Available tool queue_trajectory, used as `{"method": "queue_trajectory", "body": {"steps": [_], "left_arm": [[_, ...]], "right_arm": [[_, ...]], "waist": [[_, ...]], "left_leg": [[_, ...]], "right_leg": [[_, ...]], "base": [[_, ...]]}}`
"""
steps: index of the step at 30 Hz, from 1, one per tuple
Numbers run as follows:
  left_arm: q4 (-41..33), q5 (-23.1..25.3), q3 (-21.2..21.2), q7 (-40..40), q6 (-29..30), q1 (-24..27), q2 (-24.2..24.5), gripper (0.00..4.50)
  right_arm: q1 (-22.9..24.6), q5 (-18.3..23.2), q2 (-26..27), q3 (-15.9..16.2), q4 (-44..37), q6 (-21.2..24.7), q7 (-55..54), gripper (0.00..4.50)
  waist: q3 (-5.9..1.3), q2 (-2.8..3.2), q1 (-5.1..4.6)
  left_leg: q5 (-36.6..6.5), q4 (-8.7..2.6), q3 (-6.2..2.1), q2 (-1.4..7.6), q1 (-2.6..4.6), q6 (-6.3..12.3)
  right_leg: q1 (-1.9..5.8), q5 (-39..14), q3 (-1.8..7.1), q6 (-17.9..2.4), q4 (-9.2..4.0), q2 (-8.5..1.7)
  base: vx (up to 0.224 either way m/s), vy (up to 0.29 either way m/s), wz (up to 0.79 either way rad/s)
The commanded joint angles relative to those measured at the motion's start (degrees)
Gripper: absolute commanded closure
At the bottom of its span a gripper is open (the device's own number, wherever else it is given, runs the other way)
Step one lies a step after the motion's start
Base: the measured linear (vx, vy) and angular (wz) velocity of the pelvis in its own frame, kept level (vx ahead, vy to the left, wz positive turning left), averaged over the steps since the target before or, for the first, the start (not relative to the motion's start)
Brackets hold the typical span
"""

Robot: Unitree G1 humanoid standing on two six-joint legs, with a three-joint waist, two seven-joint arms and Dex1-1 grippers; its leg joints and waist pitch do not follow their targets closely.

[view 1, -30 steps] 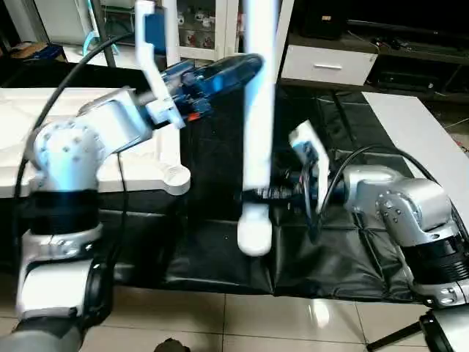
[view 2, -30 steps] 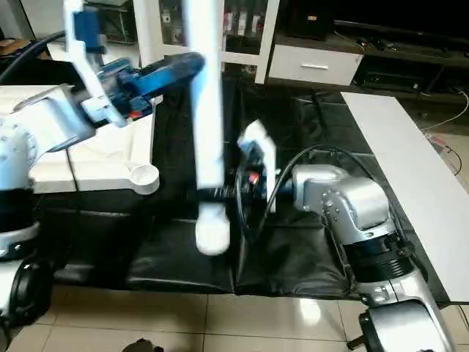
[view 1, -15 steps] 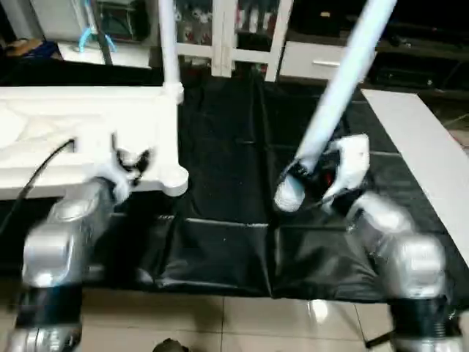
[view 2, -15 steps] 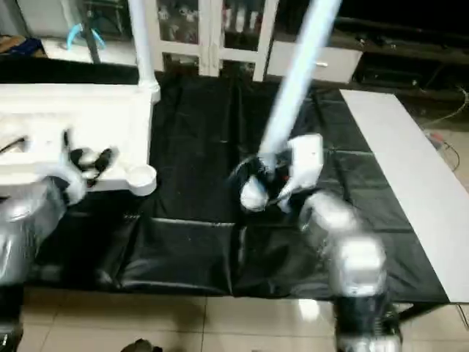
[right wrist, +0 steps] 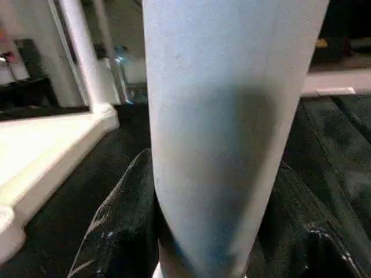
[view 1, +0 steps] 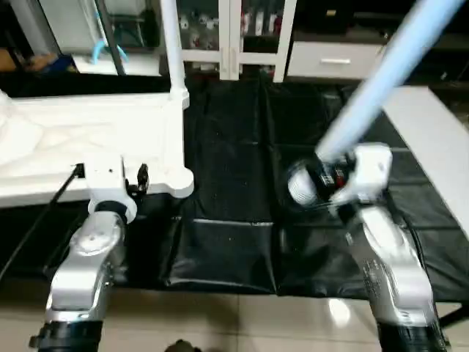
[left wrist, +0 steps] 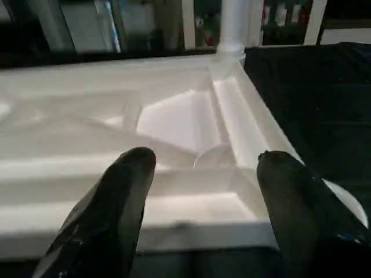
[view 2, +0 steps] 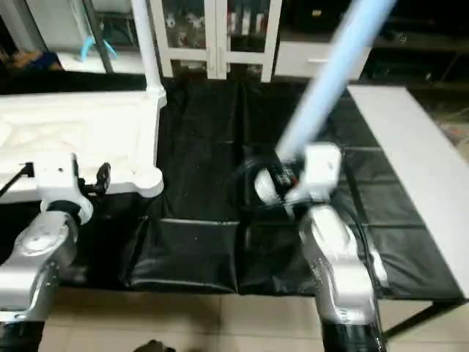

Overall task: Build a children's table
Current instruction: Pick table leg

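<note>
Left eye view: one long white tube leg [view 1: 170, 44] is seated at the upturned white plastic tabletop's [view 1: 88, 147] far corner; another leg [view 1: 381, 88] is gripped by the right end effector [view 1: 322, 180]; the left end effector [left wrist: 203, 174] is spread, empty.

place: home living rm | evid: glass-door cabinet [view 1: 227, 29], drawer unit [view 1: 333, 62], tiled floor [view 1: 242, 319]
</note>
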Motion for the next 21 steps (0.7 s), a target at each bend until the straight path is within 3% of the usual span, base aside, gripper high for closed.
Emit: {"method": "queue_trajectory", "body": {"steps": [1,2,7,8,13,14,19,20,21], "left_arm": [[0.59,0.56,-0.86,-0.54,-0.70,-0.08,-0.15,1.28],[0.15,-1.01,-0.84,-4.40,-2.40,0.82,-0.49,1.28],[1.68,-0.06,-1.60,-4.62,-5.21,1.68,-0.72,1.28],[2.45,0.30,-1.52,-4.16,-5.96,1.94,-1.02,1.28],[4.38,0.83,-1.26,-3.99,-7.93,2.54,-1.93,1.28],[5.48,0.56,-0.71,-3.81,-8.83,2.46,-2.47,1.28],[6.43,0.99,-0.49,-4.39,-9.47,2.67,-3.09,1.28],[6.59,0.94,-0.39,-4.38,-9.79,2.81,-3.35,1.28],[6.59,0.94,-0.39,-4.38,-9.79,2.81,-3.35,1.28]], "right_arm": [[-0.88,0.92,-0.32,-1.38,-2.93,-1.42,0.14,2.69],[0.38,1.10,-0.14,-2.26,-3.09,-2.70,-0.82,2.69],[1.68,0.58,-0.62,-3.42,-1.22,-5.43,-0.61,2.69],[1.38,1.25,-0.07,-4.75,-0.56,-5.79,-1.22,2.69],[0.90,1.98,0.60,-5.82,-0.32,-6.99,-1.25,2.69],[1.07,2.25,0.59,-5.34,0.15,-7.35,-0.43,2.69],[1.19,1.86,0.64,-4.93,1.12,-8.07,0.17,2.69],[1.17,1.84,0.68,-4.93,1.52,-8.41,0.17,2.69],[1.17,1.84,0.68,-4.93,1.52,-8.41,0.17,2.69]], "waist": [[-3.80,0.20,-0.51],[-3.91,0.71,-0.77],[-3.86,0.67,-1.94],[-3.90,0.44,-2.30],[-3.97,0.72,-2.61],[-4.04,0.37,-2.56],[-4.08,0.38,-2.61],[-4.07,-0.13,-2.67],[-4.09,0.00,-2.61]], "left_leg": [[-14.48,-4.39,-0.01,0.22,0.68,-1.84],[-13.39,-4.40,-0.17,0.16,0.48,-1.83],[-14.72,-4.45,-0.10,0.15,0.44,-1.23],[-14.93,-4.45,-0.03,0.19,0.52,-0.83],[-14.56,-4.51,-0.06,0.35,0.64,-0.46],[-13.61,-4.45,0.05,0.36,0.61,-0.02],[-12.01,-4.36,0.12,0.38,0.49,0.55],[-12.01,-4.34,0.21,0.43,0.49,0.69],[-11.89,-4.32,0.20,0.41,0.51,0.73]], "right_leg": [[1.74,-12.06,2.25,-6.43,-5.31,-3.04],[1.71,-12.16,2.16,-6.43,-5.36,-3.09],[1.62,-12.45,2.03,-6.76,-5.52,-2.80],[1.54,-12.44,2.03,-6.94,-5.66,-2.70],[1.52,-11.69,2.00,-7.44,-5.60,-2.77],[1.59,-10.85,2.03,-7.69,-5.52,-2.88],[1.68,-9.28,2.01,-7.96,-5.42,-2.89],[1.68,-9.20,2.02,-8.04,-5.53,-2.87],[1.71,-9.18,2.03,-8.13,-5.41,-2.93]], "base": [[0.000,0.000,0.00],[0.000,0.000,0.00],[0.000,0.000,0.00],[0.000,0.000,0.00],[0.000,0.000,0.00],[0.000,0.000,0.00],[0.000,0.000,0.00],[0.000,0.000,0.00],[0.000,0.000,0.00]]}}
